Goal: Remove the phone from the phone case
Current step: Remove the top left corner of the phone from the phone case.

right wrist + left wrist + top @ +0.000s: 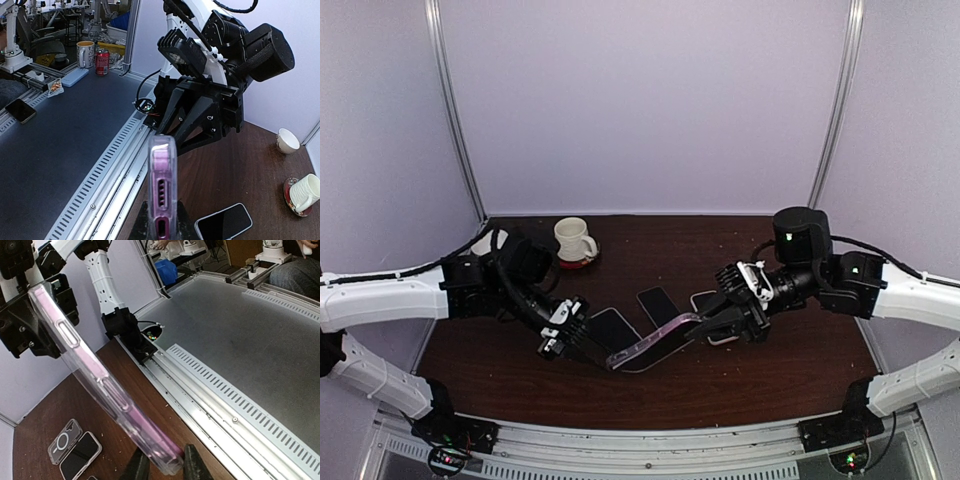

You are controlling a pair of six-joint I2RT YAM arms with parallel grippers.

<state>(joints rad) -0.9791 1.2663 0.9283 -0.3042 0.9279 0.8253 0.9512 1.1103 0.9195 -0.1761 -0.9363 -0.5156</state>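
Note:
An empty pink-tinted clear phone case (655,338) is held in the air between both arms just above the brown table (760,380). My left gripper (605,355) is shut on one end of the case, its dark fingers (137,467) either side of the case corner (167,460). My right gripper (705,322) is shut on the other end. In the right wrist view the case (162,180) stands edge-on, port holes showing, between my right gripper (162,227) fingers. The left gripper body (200,110) shows behind it.
A cream mug (574,240) on a red coaster stands at the back left. Dark phones (658,303) (617,325) lie on the table under the held case, and a white-edged one (705,300) lies near the right gripper. A metal rail (650,445) runs along the near edge.

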